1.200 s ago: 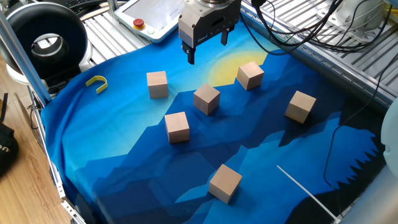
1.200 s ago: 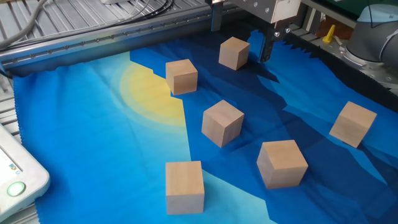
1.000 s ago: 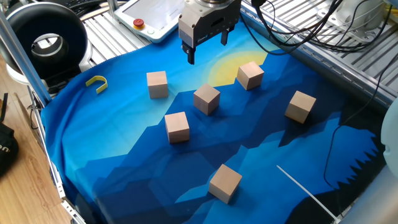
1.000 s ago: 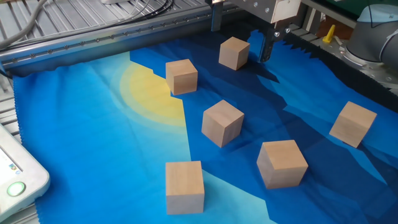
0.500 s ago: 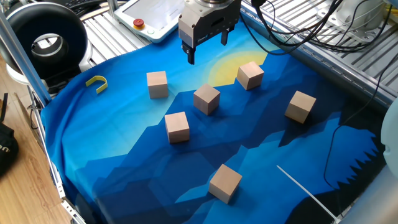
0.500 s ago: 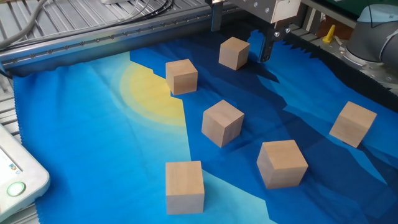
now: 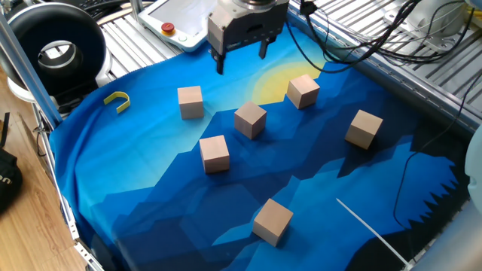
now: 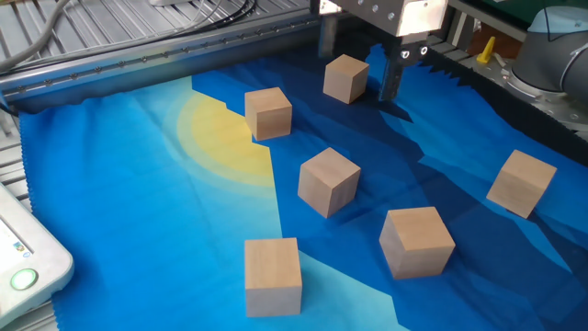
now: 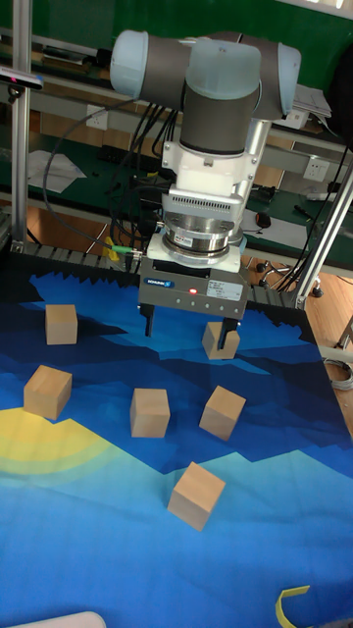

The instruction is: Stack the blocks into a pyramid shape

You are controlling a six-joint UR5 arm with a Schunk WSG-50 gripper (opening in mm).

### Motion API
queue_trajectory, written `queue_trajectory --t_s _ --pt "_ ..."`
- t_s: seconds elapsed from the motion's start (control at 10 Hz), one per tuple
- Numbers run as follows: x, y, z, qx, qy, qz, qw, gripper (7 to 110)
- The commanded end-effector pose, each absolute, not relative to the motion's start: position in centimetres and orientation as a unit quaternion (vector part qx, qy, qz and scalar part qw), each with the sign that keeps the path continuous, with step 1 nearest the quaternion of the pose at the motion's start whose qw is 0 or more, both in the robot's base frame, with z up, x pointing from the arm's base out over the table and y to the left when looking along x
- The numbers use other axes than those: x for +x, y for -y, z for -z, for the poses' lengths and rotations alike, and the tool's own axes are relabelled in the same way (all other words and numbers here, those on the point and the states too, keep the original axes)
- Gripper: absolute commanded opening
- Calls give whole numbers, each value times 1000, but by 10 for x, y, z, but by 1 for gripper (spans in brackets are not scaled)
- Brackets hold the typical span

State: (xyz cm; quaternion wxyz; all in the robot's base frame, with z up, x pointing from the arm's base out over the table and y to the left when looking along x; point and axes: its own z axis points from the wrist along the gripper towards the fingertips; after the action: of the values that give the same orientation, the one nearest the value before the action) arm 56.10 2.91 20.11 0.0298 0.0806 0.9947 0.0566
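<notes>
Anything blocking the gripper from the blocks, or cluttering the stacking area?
Nothing visible. The gripper hangs open above the cloth, holding nothing. All six blocks sit apart, each with a bare top. The yellow hook lies off near the cloth's edge, away from them.

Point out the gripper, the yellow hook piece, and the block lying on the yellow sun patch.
gripper (image 7: 241,62), one fixed view, gap between its open fingertips.
yellow hook piece (image 7: 117,99), one fixed view, middle of its curve.
block on the sun patch (image 7: 303,90), one fixed view, its front face.
</notes>
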Motion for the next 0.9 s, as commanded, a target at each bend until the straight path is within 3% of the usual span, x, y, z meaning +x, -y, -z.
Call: queue_trajectory --t_s 0.0,0.8 --pt "569 -42 -205 117 -989 -85 41 7" --pt "565 -39 -204 111 -990 -79 33 7"
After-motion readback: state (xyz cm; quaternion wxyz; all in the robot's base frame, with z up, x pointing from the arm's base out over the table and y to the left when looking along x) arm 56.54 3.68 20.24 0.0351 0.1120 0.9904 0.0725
